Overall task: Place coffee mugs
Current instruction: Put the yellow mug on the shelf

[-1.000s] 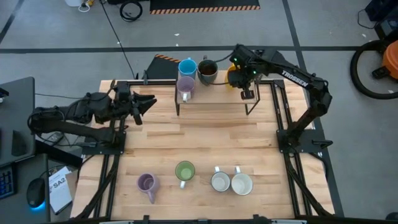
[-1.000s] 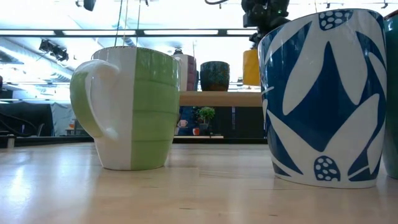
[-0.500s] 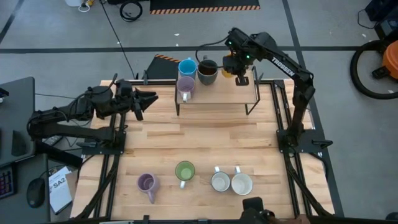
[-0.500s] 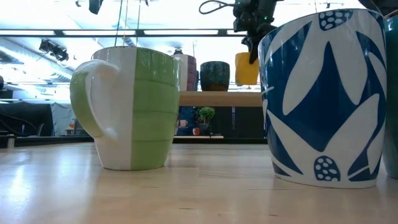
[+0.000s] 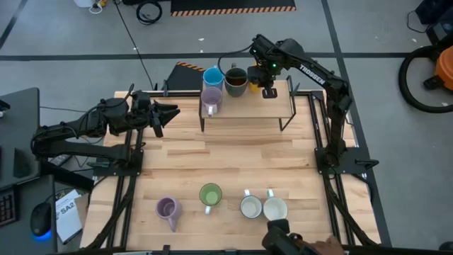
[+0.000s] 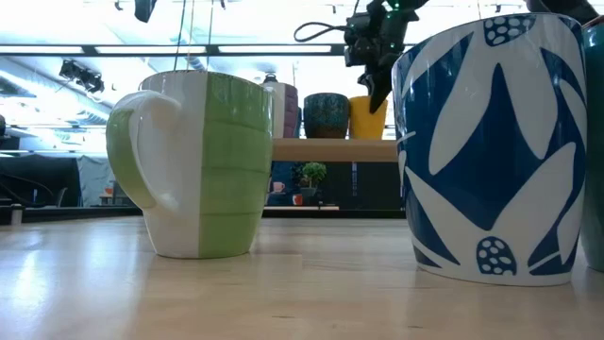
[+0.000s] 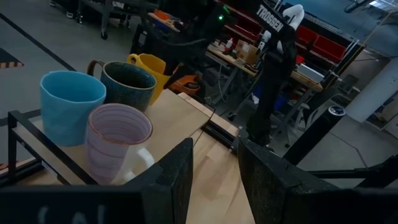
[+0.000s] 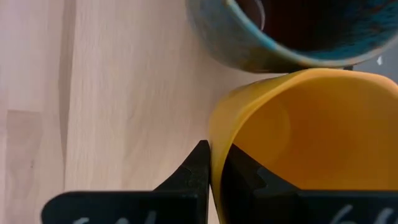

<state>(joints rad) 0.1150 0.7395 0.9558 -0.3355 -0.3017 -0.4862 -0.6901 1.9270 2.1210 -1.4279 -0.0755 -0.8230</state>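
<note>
Along the near edge of the light wooden surface point(image 5: 226, 159) stand four small ceramic mugs: a lilac mug point(image 5: 167, 208), a green-and-white mug point(image 5: 210, 195), a blue-and-white mug and a teal mug point(image 5: 250, 207) point(image 5: 275, 209). At far left, the left claw point(image 5: 168, 113) hovers with fingers apart, holding nothing. On the raised wooden shelf point(image 5: 248, 103) at the far edge sit a second lilac mug point(image 5: 211, 98), a blue mug point(image 5: 213, 76) and a dark teal mug point(image 5: 236, 79). Beside that one, the right claw point(image 8: 215, 163) pinches the rim of a yellow mug point(image 8: 298, 130).
</note>
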